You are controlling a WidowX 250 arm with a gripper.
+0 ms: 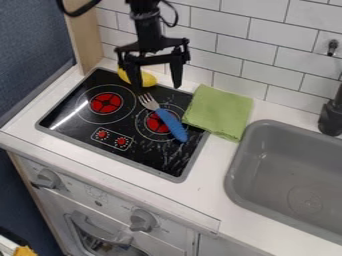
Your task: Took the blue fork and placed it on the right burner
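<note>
One tool (157, 86), spread open; saw blue fork (167, 119) lower, just in front, slanting across right burner (153, 125), tines (147, 100) nearest.

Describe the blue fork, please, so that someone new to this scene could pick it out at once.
On the black stovetop left of the gray sink, find the right burner. The fork lies diagonally across it, silver tines toward the wall, blue handle toward the counter's front. That blue handle separates it from the green cloth and yellow object nearby.
</note>
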